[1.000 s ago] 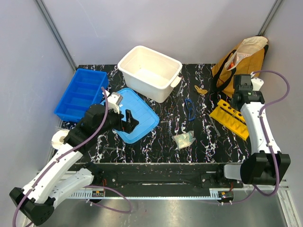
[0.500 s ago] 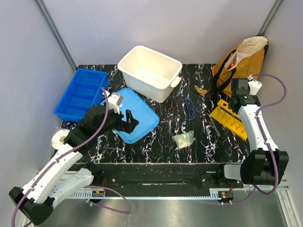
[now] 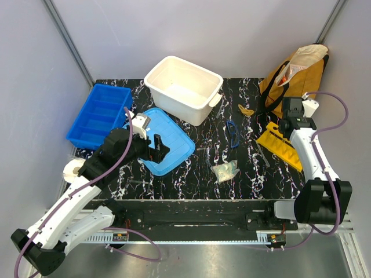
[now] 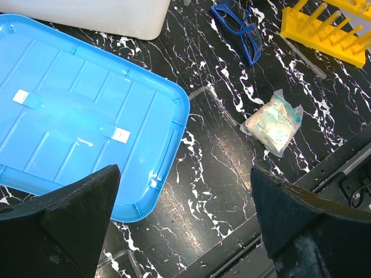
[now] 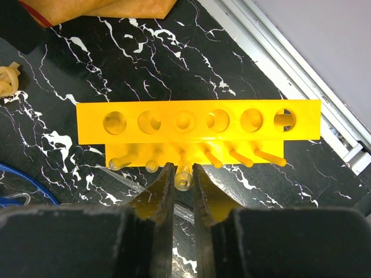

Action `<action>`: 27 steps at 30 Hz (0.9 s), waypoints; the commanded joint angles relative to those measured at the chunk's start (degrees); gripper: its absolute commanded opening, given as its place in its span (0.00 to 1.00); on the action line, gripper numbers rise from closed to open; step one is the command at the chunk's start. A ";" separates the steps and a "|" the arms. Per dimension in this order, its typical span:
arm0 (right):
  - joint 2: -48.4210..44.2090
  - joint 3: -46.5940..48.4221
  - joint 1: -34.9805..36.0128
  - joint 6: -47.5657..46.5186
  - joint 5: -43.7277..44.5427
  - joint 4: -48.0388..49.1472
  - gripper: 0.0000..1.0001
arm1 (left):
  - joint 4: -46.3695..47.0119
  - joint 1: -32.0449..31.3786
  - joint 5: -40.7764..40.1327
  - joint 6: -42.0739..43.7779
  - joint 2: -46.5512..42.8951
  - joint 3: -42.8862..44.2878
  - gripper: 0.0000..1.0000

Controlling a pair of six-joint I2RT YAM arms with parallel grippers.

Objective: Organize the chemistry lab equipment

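The yellow-orange rack [image 5: 197,121] lies on the black marbled table at the right, its row of round holes facing up. My right gripper [image 5: 184,174] hangs just over the rack's near side, shut on a thin transparent tube [image 5: 183,178] that stands upright between the fingers. Another tube [image 5: 124,176] lies flat beside the rack. The blue-rimmed safety glasses [image 3: 232,133] and the pale greenish wad [image 3: 225,171] lie mid-table. My left gripper [image 4: 185,231] is wide open with nothing in it, hovering by the near corner of the blue lid [image 4: 81,116].
A white tub [image 3: 184,88] stands at the back centre, with a blue divided tray [image 3: 99,114] at the far left. An orange-brown bag [image 3: 293,75] sits behind the rack. A yellowish band [image 5: 7,81] lies left of the rack. The table's right rail [image 5: 301,75] runs close by.
My right gripper has shifted slightly left and nearer with the tube, over the rack's near side. The left arm has not moved.
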 commanded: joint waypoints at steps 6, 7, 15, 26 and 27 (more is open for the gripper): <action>1.24 -1.43 -0.27 1.05 0.15 4.00 0.18 | 0.63 -0.23 -1.56 0.24 -0.65 -0.42 0.99; 1.42 -1.78 -0.27 0.96 0.23 4.44 0.18 | 0.63 -0.23 -1.57 0.24 -0.74 -0.42 0.99; 2.39 -2.66 -0.27 1.23 0.23 5.06 0.18 | 0.63 -0.23 -1.83 0.24 -0.65 -0.50 0.99; 4.23 -5.21 -0.36 2.28 -1.35 7.52 0.22 | 0.63 -0.32 -2.09 0.24 -0.65 -0.42 0.99; 4.23 -5.21 -0.36 2.46 -1.43 7.52 0.22 | 0.63 -0.32 -2.09 0.24 -0.57 -0.59 0.99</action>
